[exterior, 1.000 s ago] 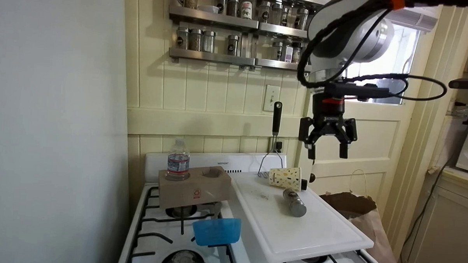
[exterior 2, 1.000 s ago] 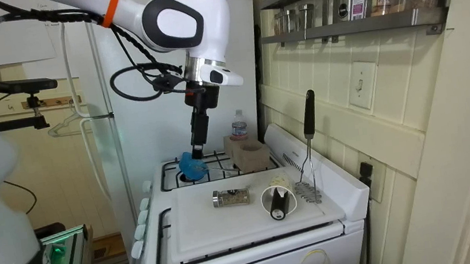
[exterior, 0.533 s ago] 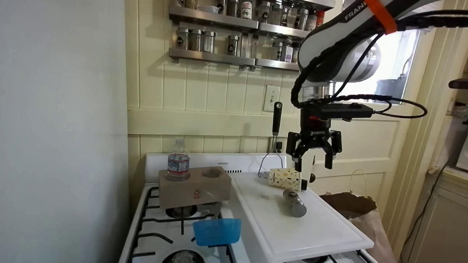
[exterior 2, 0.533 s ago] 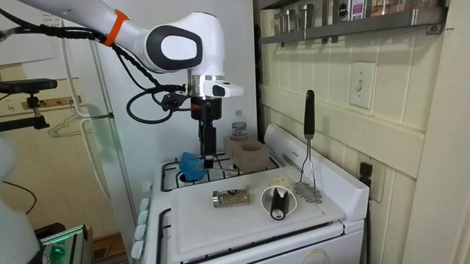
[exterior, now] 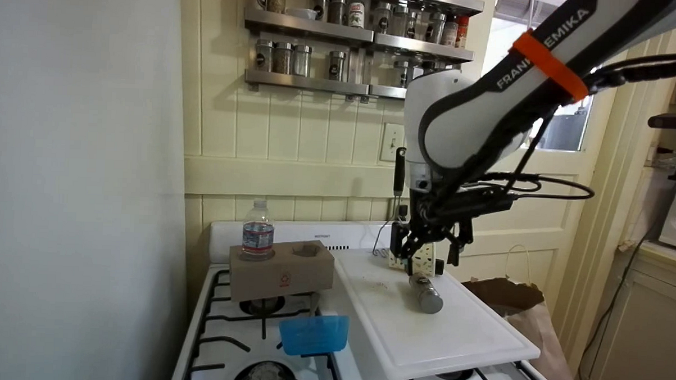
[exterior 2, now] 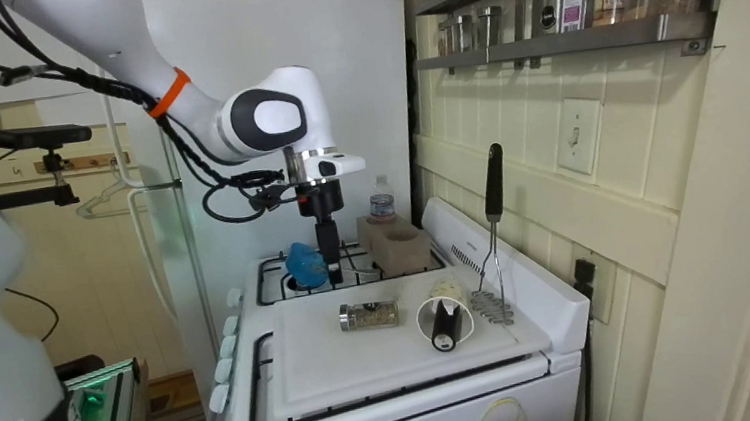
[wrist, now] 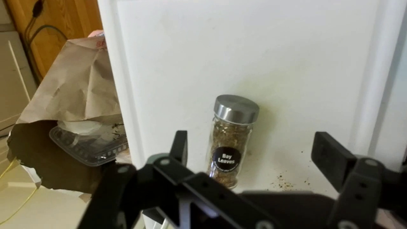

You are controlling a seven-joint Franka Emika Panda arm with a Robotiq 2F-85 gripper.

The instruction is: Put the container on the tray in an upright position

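The container is a glass spice jar with a grey metal lid and a "Bay Leaves" label (wrist: 227, 159). It lies on its side on the white board that is the tray (exterior: 456, 340); it shows in both exterior views (exterior: 426, 294) (exterior 2: 369, 315). In the wrist view its lid points away from the gripper. My gripper (wrist: 254, 148) is open and empty above the board. In the wrist view the jar shows between the fingers, nearer the left one. In an exterior view the gripper (exterior 2: 335, 276) hangs above and behind the jar, apart from it.
A speckled cup (exterior: 423, 259) lies on the board, with a black-handled thing in it. A masher (exterior 2: 495, 225) stands behind it. A cardboard box (exterior: 281, 272) with a clear bottle (exterior: 258, 232) and a blue spatula (exterior: 313, 334) are on the stove. A paper bag (wrist: 79, 86) stands beside the board.
My gripper has moved down, and to the left in the exterior view that faces the wall shelves, coming closer to the jar. It stays open. The jar and board have not moved.
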